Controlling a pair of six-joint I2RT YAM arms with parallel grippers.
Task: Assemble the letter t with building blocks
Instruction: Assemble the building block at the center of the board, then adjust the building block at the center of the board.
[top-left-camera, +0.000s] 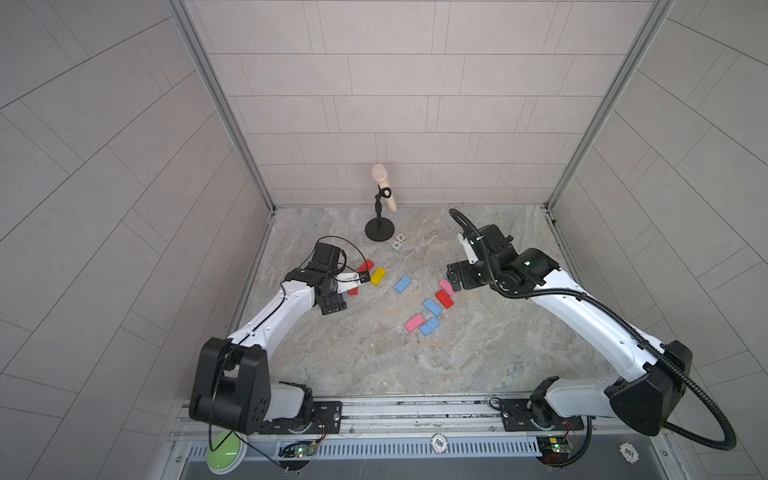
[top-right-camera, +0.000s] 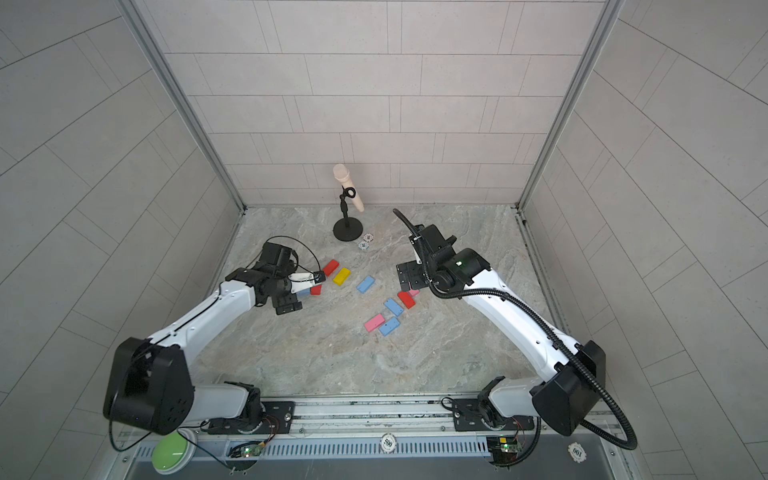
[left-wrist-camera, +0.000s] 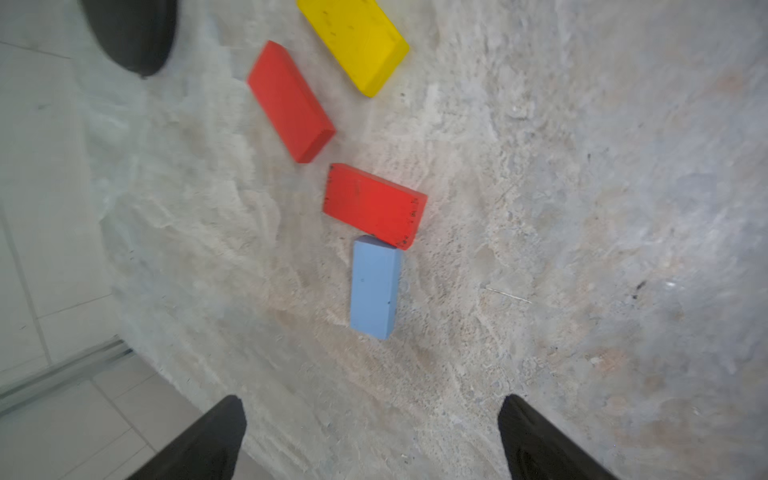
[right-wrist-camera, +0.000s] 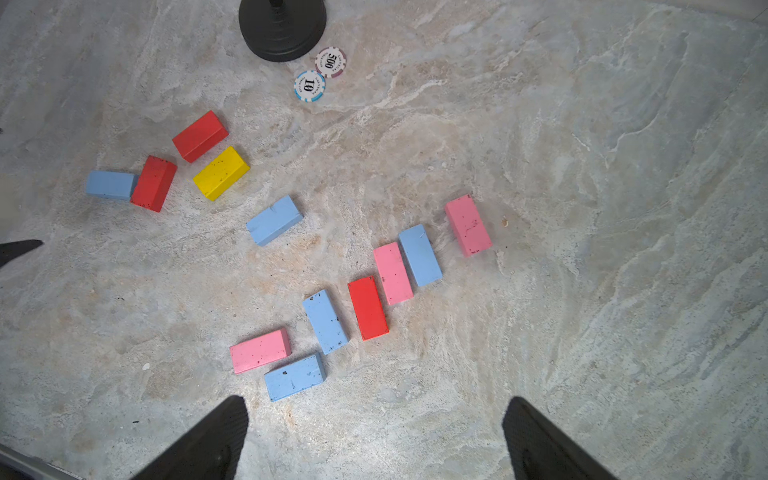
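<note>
Building blocks lie flat on the marble table (top-left-camera: 374, 357). In the left wrist view a red block (left-wrist-camera: 374, 205) lies across the end of a light blue block (left-wrist-camera: 375, 289), touching it. Beyond them are another red block (left-wrist-camera: 291, 102) and the yellow block (left-wrist-camera: 355, 41). My left gripper (left-wrist-camera: 372, 415) hovers open just short of the blue block, holding nothing. My right gripper (right-wrist-camera: 376, 411) is open and empty over a loose diagonal row of pink, blue and red blocks, nearest a blue one (right-wrist-camera: 295, 376). A lone blue block (top-left-camera: 402, 284) lies mid-table.
A microphone on a black round-based stand (top-left-camera: 380, 228) is at the back centre, with two poker chips (right-wrist-camera: 309, 86) beside its base. Tiled walls close in three sides. A green button (top-left-camera: 224, 451) and further chips (top-left-camera: 439, 442) sit on the front rail.
</note>
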